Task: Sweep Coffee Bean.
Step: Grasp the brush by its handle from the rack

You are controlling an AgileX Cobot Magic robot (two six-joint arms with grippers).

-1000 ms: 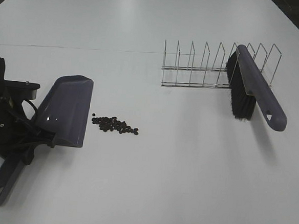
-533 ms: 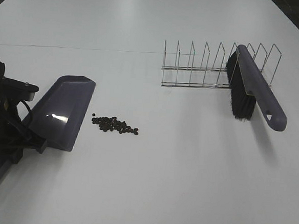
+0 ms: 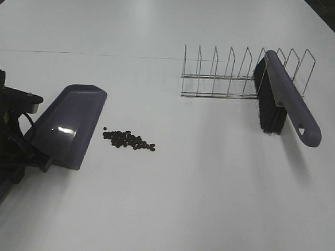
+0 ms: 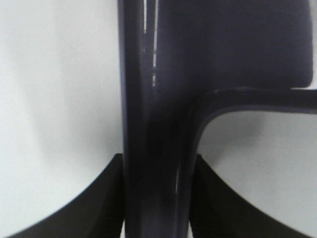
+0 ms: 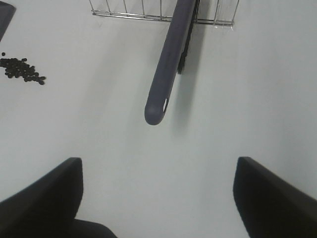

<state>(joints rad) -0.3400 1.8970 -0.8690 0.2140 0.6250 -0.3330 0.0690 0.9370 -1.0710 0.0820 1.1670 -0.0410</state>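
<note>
The coffee beans (image 3: 129, 140) lie in a small dark cluster on the white table, and show too in the right wrist view (image 5: 21, 70). Just left of them, a short gap away, is a purple dustpan (image 3: 70, 121). My left gripper (image 3: 12, 163) is shut on its handle (image 4: 157, 148), with a black finger (image 4: 106, 198) on either side. A purple brush (image 3: 284, 102) with black bristles leans in the wire rack, handle end (image 5: 156, 111) pointing toward the near side. My right gripper (image 5: 158, 168) hovers open on the near side of the brush handle, holding nothing.
A wire dish rack (image 3: 228, 78) stands at the back right with the brush propped in its right end. The white table (image 3: 197, 196) stretches bare between the beans and the brush. A thin seam line (image 3: 103, 55) crosses the tabletop at the back.
The left gripper has pulled the dustpan a little to the left and tilted it, so the handle end now sits at the view's left edge. Beans, brush and rack are unmoved.
</note>
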